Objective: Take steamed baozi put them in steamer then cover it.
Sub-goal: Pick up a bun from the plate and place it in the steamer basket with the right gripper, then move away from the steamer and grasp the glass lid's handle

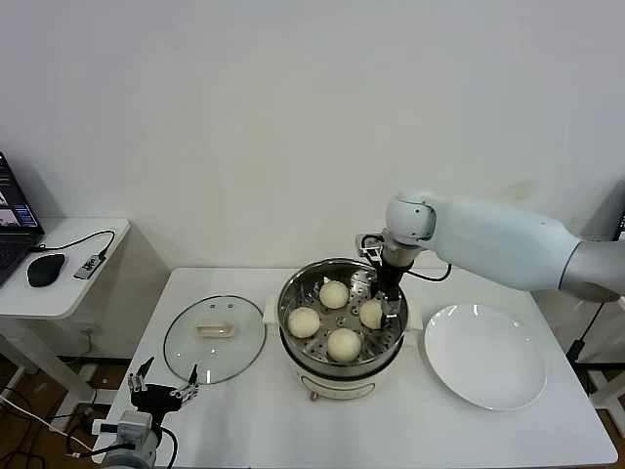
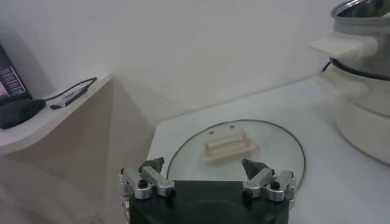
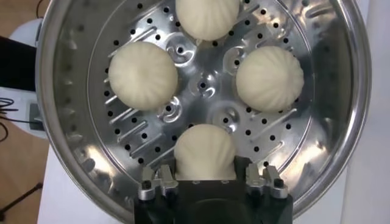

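Inside the shiny steel steamer pot [image 1: 342,327], the right gripper [image 3: 205,176] is opening around the fourth cream-white bun [image 3: 205,152]; lifting before release would have dragged it out.

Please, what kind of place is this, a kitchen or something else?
Probably a lab or office test setup, not a real kitchen: a plain white table against a bare wall, a side desk with a mouse, and only one steamer.

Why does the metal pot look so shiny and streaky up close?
Right wrist view: the steamer wall mirrors the room light in bright streaks. Head view: the plate carries small glints and the cover a faint sheen. Left wrist view: the near hand looks soft.
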Tool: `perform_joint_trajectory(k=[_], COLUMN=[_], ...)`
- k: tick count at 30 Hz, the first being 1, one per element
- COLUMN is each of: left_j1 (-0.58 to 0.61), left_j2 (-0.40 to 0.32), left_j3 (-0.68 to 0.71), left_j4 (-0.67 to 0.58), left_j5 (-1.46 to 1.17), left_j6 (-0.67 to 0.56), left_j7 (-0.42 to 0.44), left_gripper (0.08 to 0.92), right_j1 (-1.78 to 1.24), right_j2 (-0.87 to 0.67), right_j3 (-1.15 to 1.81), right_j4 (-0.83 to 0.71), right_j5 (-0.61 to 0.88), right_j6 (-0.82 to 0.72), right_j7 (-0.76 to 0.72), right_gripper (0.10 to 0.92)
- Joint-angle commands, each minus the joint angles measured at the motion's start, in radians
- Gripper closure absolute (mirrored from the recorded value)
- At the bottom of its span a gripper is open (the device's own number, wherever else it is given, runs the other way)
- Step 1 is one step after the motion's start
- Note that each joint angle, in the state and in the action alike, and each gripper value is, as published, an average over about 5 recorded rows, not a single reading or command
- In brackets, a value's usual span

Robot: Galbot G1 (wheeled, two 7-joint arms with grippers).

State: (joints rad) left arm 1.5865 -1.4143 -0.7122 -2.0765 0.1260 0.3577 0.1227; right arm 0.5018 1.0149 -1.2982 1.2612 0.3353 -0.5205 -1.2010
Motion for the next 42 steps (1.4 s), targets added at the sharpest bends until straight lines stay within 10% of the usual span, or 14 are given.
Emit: perform_joint_trajectory(k=[1,13,25,42], left_j1=[0.002,0.010,0.007,-0.071], left_j2=[-0.001,-0.004,-0.025,-0.001], left_j3=[-0.001,-0.006,0.015,0.012], left_j4=[-0.009,-0.014,-0.029,0.061], left_j5=[0.000,-0.035,-0.079,0.092], left_j6=[0.001,0.000,-0.038,-0.093], left_j7=[0.002,-0.025,-0.077,-0.059], left_gripper=[0.177,0.177,0.177,0.177], right_j1=[0.032,0.048,-0.817,-1.849], right_j2=[-0.053,-0.381,-0.611,-0.043], right_j3=[0.027,0.365,1.240,2.116], right_j4=[0.046,0.289,0.554,0.664], right_j5=[0.012,0.193,0.364,0.298], right_j6=[-0.015,-0.020,0.082,0.376], right_j7=[0.001,0.171,0.993,1.175], right_gripper=[0.218,0.203,0.203,0.203])
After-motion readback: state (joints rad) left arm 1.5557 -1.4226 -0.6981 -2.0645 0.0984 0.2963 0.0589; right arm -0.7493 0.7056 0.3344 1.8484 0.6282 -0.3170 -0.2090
